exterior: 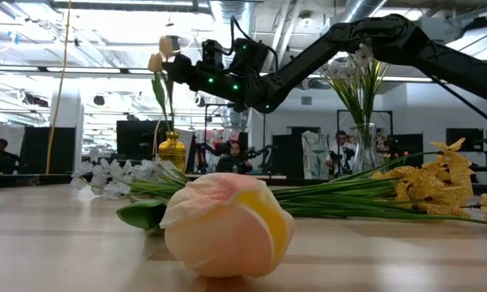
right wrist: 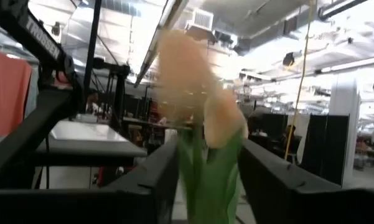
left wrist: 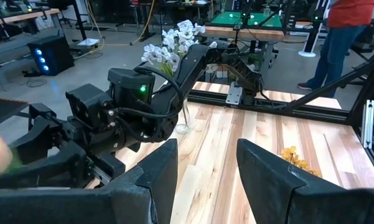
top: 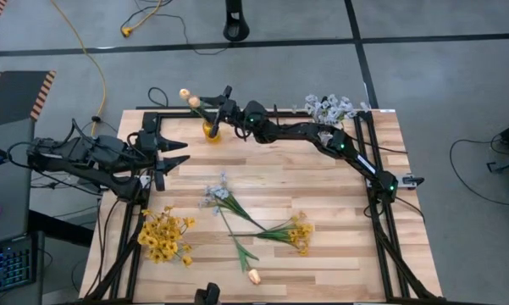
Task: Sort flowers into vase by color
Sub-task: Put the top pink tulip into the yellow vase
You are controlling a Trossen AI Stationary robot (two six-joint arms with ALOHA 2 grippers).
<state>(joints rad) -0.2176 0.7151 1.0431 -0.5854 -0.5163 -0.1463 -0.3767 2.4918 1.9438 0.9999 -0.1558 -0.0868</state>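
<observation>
At the near edge of the counter [top: 339, 254] a peach tulip [top: 253, 276] is seen lying on its side, its stem running toward the middle. Just beyond it, mid-counter, a yellow sprig [top: 298, 231] and a blue-white sprig [top: 219, 195] lie crossed with that stem, and a larger yellow bunch [top: 163, 236] lies near the left edge. These four are judged still unsorted. Farther back on the left, the left hand [top: 177, 152] is held above the counter with its fingers apart and nothing between them; it appears to be waiting. At the far edge, a small yellow vase [top: 212, 130] holds peach tulips [exterior: 161, 55] upright, and a clear vase [exterior: 363, 146] at the far right corner holds blue-white sprays [top: 329, 108]. The right hand [top: 213, 102] is stretched across the far side to the yellow vase; in its wrist view the fingers stand parted on either side of the tulip stems, near them, with no firm grip evident. The step in hand is judged to be the release of a tulip into the yellow vase. The next move would call for the right hand to be lifted clear without the stems being dragged or the vase tipped, then brought to one of the sprigs lying mid-counter.
</observation>
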